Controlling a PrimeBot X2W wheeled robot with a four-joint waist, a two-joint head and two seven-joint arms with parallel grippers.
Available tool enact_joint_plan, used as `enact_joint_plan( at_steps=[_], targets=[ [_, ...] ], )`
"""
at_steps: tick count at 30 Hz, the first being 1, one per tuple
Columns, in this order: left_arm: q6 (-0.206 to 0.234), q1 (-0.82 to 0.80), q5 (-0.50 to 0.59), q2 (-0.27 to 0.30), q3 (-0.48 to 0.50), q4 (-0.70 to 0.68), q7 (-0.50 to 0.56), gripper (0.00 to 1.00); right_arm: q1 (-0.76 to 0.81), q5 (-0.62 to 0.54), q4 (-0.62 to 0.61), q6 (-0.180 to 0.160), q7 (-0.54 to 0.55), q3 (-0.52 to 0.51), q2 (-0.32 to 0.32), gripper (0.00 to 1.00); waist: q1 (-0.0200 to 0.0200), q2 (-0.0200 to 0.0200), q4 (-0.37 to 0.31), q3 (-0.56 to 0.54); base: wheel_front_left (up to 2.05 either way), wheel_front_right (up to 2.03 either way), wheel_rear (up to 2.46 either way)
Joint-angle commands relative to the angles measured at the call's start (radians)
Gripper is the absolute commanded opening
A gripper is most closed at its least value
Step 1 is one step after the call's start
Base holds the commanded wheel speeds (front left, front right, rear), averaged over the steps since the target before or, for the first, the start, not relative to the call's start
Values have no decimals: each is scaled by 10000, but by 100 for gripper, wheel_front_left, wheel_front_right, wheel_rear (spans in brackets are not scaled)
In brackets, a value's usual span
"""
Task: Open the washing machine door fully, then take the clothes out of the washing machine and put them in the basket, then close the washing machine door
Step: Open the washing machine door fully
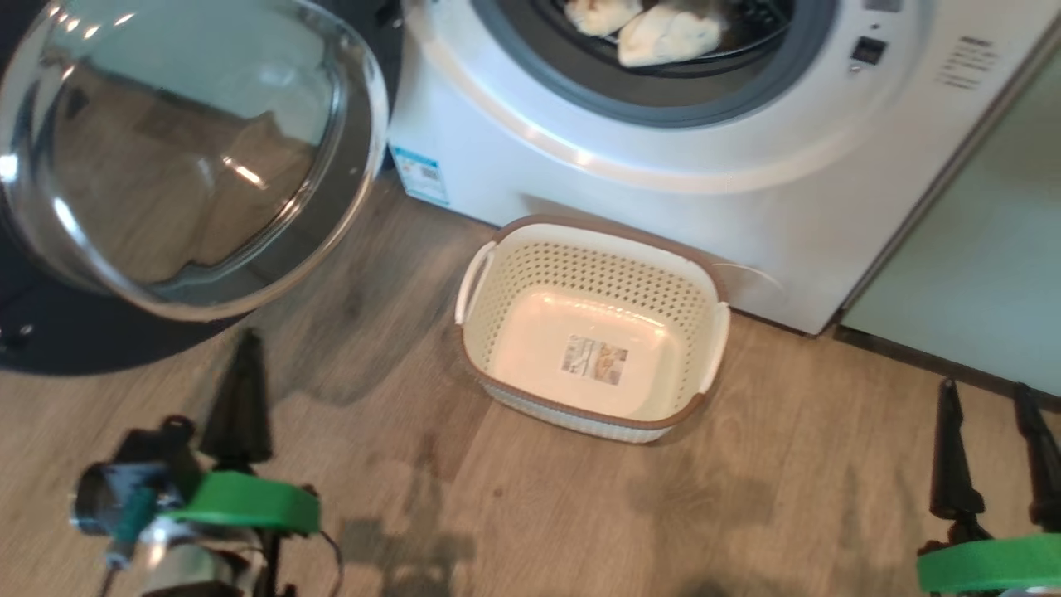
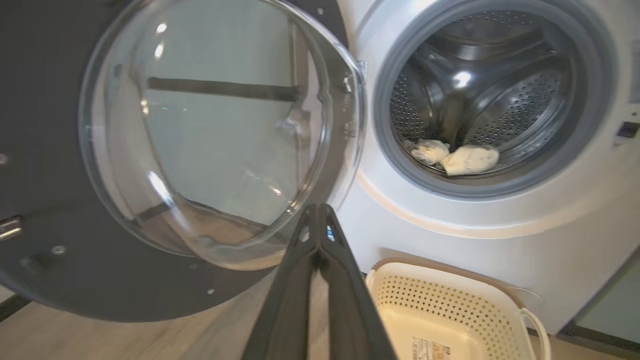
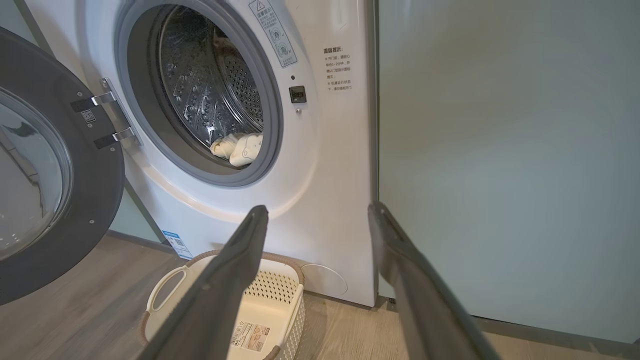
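clothes [image 2: 457,157] lie in washing machine [image 2: 450,225]; left gripper [image 2: 317,210] pressed together, right gripper [image 3: 316,210] spread, both empty.

Floor: wood-look floor [image 1: 530,514], light brown planks with grey streaks, across the lower part of the head view.
Shadows: soft dark shadows [image 1: 414,489] lying on the planks.
Cabinet panel: pale green cabinet panel [image 3: 500,150], plain, smooth and upright, on the right of the right wrist view.
Base strip: dark base strip [image 3: 550,332] along the panel's foot, meeting the floor.
Second panel: narrow pale green second panel [image 3: 136,219] further left, low in that view.
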Motion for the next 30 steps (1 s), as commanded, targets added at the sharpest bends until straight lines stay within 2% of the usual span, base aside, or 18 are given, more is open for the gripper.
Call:
enact_joint_plan(
  at_steps=[1, 8, 10, 11, 14, 15, 16, 17, 24, 30],
  targets=[
    [-12, -122, -40, 151, 18, -438, -53, 0, -173, 53, -290, 2, -67, 277, -41, 100, 1, 0, -311, -216, 0, 0, 0],
    [49, 90, -120, 149, -993, -446, -53, 0, -111, 160, -276, 2, -67, 552, -40, 100, 1, 0, -1300, -624, 0, 0, 0],
    [109, 128, -132, 148, -1032, -379, -53, 22, -96, 175, -286, 2, -67, 666, -40, 100, 1, 0, -1613, -723, 0, 0, 0],
    [127, 137, -110, 148, -1051, -342, -53, 28, -97, 172, -295, 2, -67, 702, -40, 100, 1, 0, -1754, -756, 0, 0, 0],
    [138, 140, -116, 148, -1120, -244, -53, 57, -97, 129, -310, 2, -67, 843, -40, 100, 1, 0, -2146, -848, 0, 0, 0],
    [138, 145, -126, 148, -1134, -195, -53, 69, -97, 111, -315, 2, -67, 895, -40, 100, 1, 0, -2272, -873, 0, 0, 0],
    [148, 154, -113, 148, -1143, -128, -53, 89, -97, 90, -327, 2, -67, 946, -40, 100, 1, 0, -2395, -883, 0, 0, 0],
    [147, 151, -87, 149, -1170, -83, -53, 100, -94, 78, -340, 2, -67, 991, -40, 100, 1, 0, -2517, -897, 0, 0, 0],
    [248, 140, 9, 181, -1233, 309, -53, 100, -11, 99, -429, 2, -67, 1102, -40, 100, 1, 0, -3194, -917, 0, 0, 0],
    [342, 88, 53, 271, -1234, 494, -53, 100, -22, 129, -430, 2, -67, 1111, -40, 100, 1, 0, -3482, -890, 0, 0, 0]
  ],
)
